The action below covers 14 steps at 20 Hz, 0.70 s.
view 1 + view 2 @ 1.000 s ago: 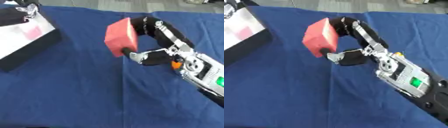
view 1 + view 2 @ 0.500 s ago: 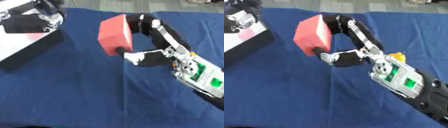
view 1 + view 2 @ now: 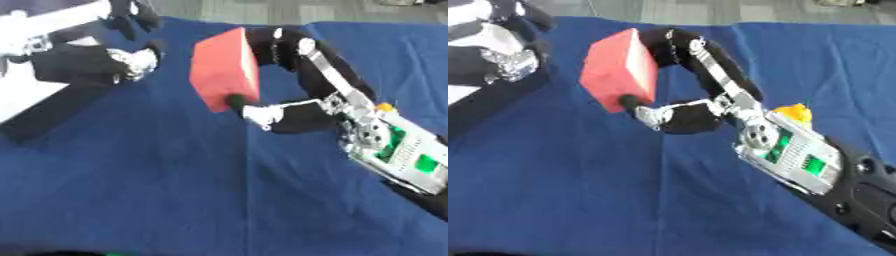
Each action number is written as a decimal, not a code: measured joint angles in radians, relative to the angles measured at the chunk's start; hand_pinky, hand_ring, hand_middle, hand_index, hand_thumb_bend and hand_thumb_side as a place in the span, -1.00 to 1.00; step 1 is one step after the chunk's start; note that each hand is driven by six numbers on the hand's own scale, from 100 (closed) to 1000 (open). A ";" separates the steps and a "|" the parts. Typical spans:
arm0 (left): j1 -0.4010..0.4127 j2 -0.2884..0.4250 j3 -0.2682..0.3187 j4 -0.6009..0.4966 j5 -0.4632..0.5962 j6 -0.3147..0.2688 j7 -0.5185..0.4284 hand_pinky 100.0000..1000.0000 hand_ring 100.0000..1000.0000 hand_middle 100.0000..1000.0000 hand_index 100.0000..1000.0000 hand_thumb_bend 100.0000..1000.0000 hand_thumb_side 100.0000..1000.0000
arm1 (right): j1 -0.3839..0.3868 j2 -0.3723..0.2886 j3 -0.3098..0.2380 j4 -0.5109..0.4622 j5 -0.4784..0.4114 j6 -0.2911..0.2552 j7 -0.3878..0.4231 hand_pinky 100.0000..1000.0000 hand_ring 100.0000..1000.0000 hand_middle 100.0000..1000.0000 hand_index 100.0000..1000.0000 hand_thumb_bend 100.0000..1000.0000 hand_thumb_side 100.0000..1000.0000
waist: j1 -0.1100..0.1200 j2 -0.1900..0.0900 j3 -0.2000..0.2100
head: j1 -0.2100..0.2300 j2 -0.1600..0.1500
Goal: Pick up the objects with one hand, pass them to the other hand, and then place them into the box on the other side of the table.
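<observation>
A red block (image 3: pixel 224 67) hangs in the air over the blue table, pinched between the thumb and curled fingers of my right hand (image 3: pixel 293 112). My left hand (image 3: pixel 105 57) has come in from the upper left, level with the block and a short way left of it, not touching it. Its dark fingers are partly spread toward the block. Under the left arm lies the box (image 3: pixel 35 107), white inside with black walls, at the table's left edge.
A blue cloth (image 3: pixel 157 190) covers the table. My right forearm (image 3: pixel 798 155), with green and silver parts, runs to the lower right corner. The table's far edge shows along the top.
My right hand has carried the red block only slightly leftward. My left hand has moved in from the upper left toward the block and now covers part of the box.
</observation>
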 measured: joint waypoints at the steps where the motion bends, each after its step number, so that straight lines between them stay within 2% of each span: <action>1: -0.003 -0.005 -0.004 0.000 0.000 -0.005 -0.005 0.86 0.61 0.62 0.81 -0.79 0.54 | 0.000 0.001 0.001 0.000 0.003 -0.001 0.001 0.47 0.24 -0.39 -0.06 -0.65 -1.00 | 0.001 0.000 0.002 | 0.000 0.000; 3: -0.011 -0.011 -0.008 0.000 -0.004 -0.013 -0.013 0.86 0.62 0.62 0.81 -0.72 0.52 | 0.000 0.002 0.002 0.000 0.011 -0.001 0.004 0.47 0.24 -0.39 -0.06 -0.65 -1.00 | 0.001 0.000 0.004 | -0.002 0.000; 4: -0.014 -0.014 -0.010 0.000 -0.010 -0.016 -0.017 0.86 0.63 0.62 0.81 -0.54 0.43 | 0.001 0.002 0.003 0.000 0.014 0.000 0.007 0.47 0.24 -0.40 -0.06 -0.64 -1.00 | 0.001 0.000 0.005 | -0.003 0.000; 8: -0.023 -0.023 -0.016 0.000 -0.072 -0.038 -0.039 0.90 0.67 0.62 0.79 -0.19 0.30 | 0.008 0.002 0.005 0.000 0.029 0.010 0.017 0.47 0.24 -0.40 -0.06 -0.63 -1.00 | 0.001 0.000 0.008 | -0.006 0.000; 10: -0.024 -0.023 -0.016 0.000 -0.117 -0.058 -0.058 0.95 0.69 0.62 0.80 -0.21 0.20 | 0.009 0.002 0.008 0.000 0.038 0.016 0.023 0.47 0.24 -0.40 -0.06 -0.62 -1.00 | 0.001 0.000 0.010 | -0.007 0.000; 11: -0.024 -0.023 -0.016 0.000 -0.136 -0.071 -0.068 0.98 0.70 0.63 0.80 -0.20 0.04 | 0.010 0.002 0.008 0.000 0.042 0.019 0.026 0.47 0.24 -0.40 -0.06 -0.62 -1.00 | 0.001 0.000 0.011 | -0.008 0.000; 12: -0.024 -0.023 -0.016 0.000 -0.151 -0.083 -0.078 0.99 0.70 0.63 0.81 -0.21 0.01 | 0.010 0.002 0.009 0.000 0.046 0.021 0.028 0.47 0.24 -0.40 -0.06 -0.62 -1.00 | 0.001 0.000 0.012 | -0.008 0.001; 14: -0.024 -0.023 -0.013 0.000 -0.173 -0.103 -0.094 1.00 0.70 0.63 0.81 -0.27 -0.20 | 0.014 0.002 0.009 0.000 0.053 0.025 0.032 0.46 0.24 -0.40 -0.06 -0.62 -1.00 | 0.001 0.000 0.014 | -0.011 0.002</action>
